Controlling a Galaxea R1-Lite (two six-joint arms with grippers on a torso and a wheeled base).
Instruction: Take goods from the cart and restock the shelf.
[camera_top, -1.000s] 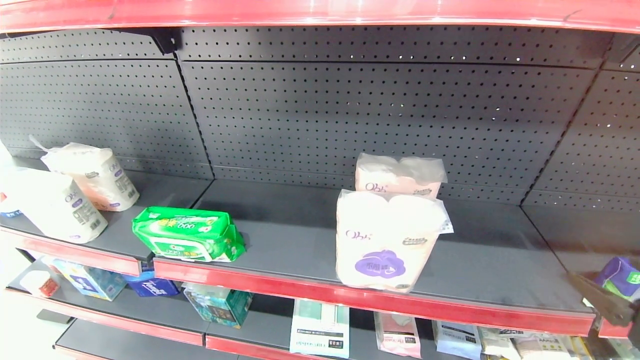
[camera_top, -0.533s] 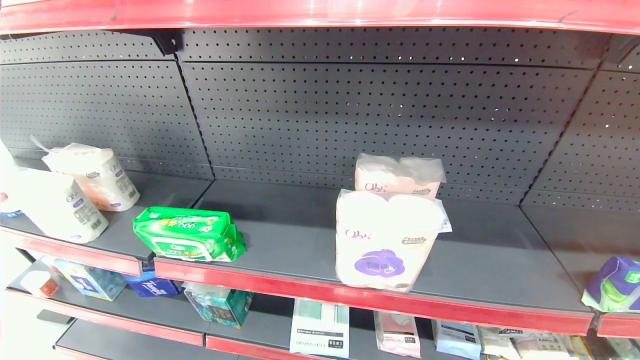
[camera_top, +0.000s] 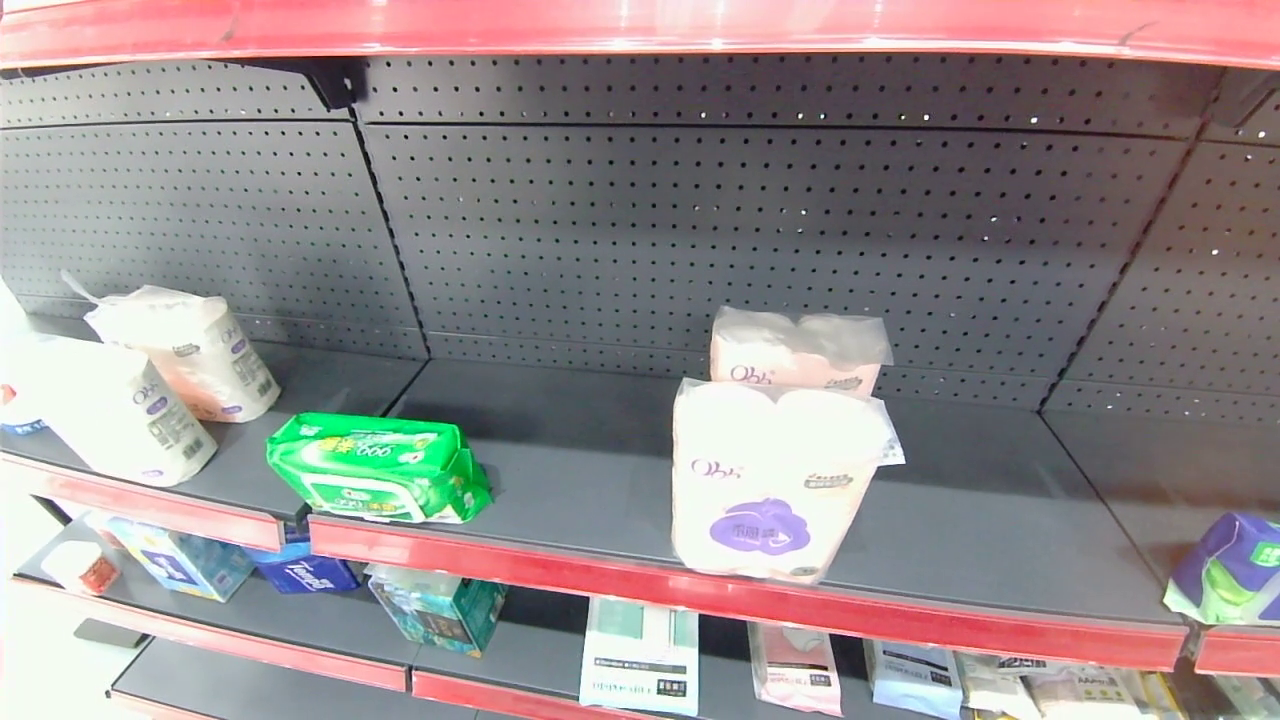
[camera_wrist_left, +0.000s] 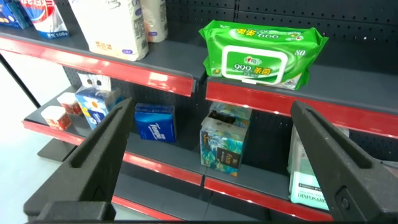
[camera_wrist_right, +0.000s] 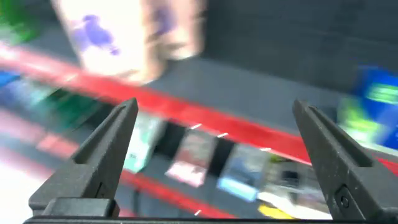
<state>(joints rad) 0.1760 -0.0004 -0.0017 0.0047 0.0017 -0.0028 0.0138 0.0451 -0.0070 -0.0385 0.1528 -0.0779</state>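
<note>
The dark shelf (camera_top: 580, 450) with a red front lip carries a green wipes pack (camera_top: 378, 482) lying flat at its left front. A white tissue pack with a purple label (camera_top: 770, 480) stands at the middle front, with a second one (camera_top: 795, 350) behind it. A purple and green pack (camera_top: 1225, 570) lies on the shelf at the far right. My left gripper (camera_wrist_left: 212, 106) is open and holds nothing, below and in front of the green wipes pack (camera_wrist_left: 264, 55). My right gripper (camera_wrist_right: 214, 104) is open and holds nothing, in front of the shelf's red lip, with the purple and green pack (camera_wrist_right: 373, 102) beyond it.
Two white paper-roll packs (camera_top: 120, 420) (camera_top: 190, 350) stand on the left shelf section. The lower shelf holds blue tissue boxes (camera_wrist_left: 155, 121), a teal box (camera_wrist_left: 225, 140) and several flat packs (camera_top: 640, 655). A perforated dark panel (camera_top: 700, 220) backs the shelf, and a red shelf edge (camera_top: 640, 25) runs overhead.
The right gripper, which stood at the purple and green pack on the far right a second ago, has drawn back out of the head view. The pack stays on the shelf.
</note>
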